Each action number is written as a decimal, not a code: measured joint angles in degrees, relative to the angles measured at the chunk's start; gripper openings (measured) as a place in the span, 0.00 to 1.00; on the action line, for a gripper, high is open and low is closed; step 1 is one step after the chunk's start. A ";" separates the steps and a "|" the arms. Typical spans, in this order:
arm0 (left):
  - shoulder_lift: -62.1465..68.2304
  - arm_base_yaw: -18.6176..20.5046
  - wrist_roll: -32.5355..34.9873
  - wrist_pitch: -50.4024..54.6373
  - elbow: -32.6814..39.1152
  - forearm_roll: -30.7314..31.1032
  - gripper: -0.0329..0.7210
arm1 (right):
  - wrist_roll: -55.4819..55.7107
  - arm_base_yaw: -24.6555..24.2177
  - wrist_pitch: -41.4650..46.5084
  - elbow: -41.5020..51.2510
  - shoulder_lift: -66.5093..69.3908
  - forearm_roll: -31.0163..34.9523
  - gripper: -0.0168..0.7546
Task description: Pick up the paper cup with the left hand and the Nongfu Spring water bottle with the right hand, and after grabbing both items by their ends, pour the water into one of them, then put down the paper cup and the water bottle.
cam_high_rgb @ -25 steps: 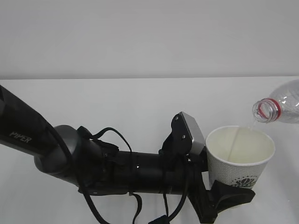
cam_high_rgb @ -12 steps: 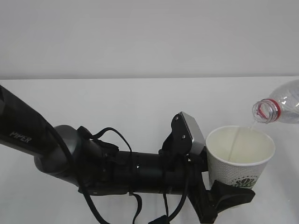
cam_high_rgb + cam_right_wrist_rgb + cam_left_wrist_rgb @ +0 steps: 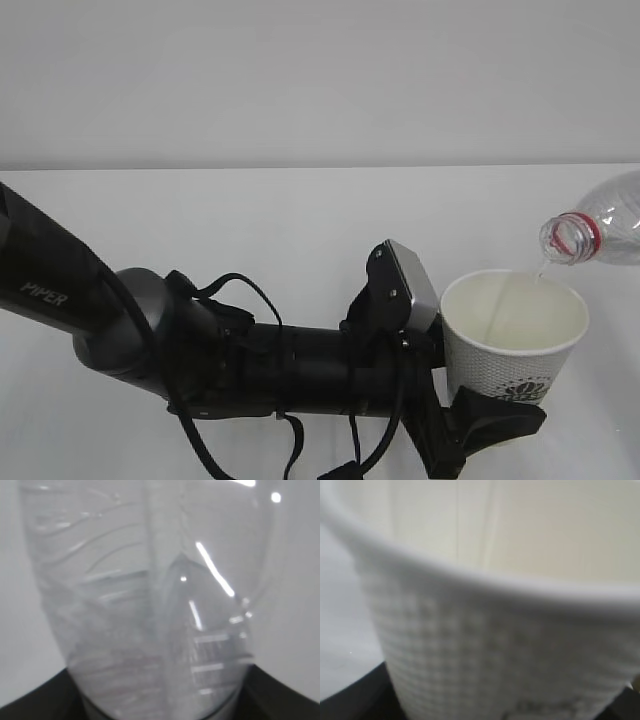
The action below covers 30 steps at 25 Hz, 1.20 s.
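Paper cup (image 3: 513, 335): upright, lifted, near the lower right of the exterior view; rolled rim fully visible; fills nearly all of the left wrist view (image 3: 510, 645), blurred.
Left claw (image 3: 480, 425): closed around the lower part of the paper cup, fingers well apart to fit the cup's width; black finger (image 3: 500, 415) seen under the emblem.
Left arm (image 3: 150, 340): stretched from the left edge across the lower middle, loose cables hanging below.
Nongfu Spring water bottle (image 3: 600, 225): tilted, mouth with red neck ring pointing left and down, just above the right side of the cup rim, not touching; body cut by the right edge of the view.
Right claw: out of the exterior view; only dark corners seen low in the right wrist view, with the clear bottle body (image 3: 150, 605) between them, so gripping the bottle near its base.
Water (image 3: 500, 310): thin stream running from bottle mouth into the cup.
Bench (image 3: 250, 220): white, wide free surface behind and left of the cup; far edge meeting the pale wall.
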 joint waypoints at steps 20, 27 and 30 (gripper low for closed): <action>0.00 0.00 0.00 0.00 0.00 0.00 0.76 | -0.13 0.00 -0.09 0.00 0.00 0.00 0.58; 0.00 0.00 0.00 0.00 0.00 0.00 0.76 | -0.27 0.00 -0.09 0.00 0.00 0.13 0.58; 0.00 0.00 0.00 0.00 0.00 0.00 0.76 | -0.27 0.00 -0.09 0.00 0.00 0.13 0.58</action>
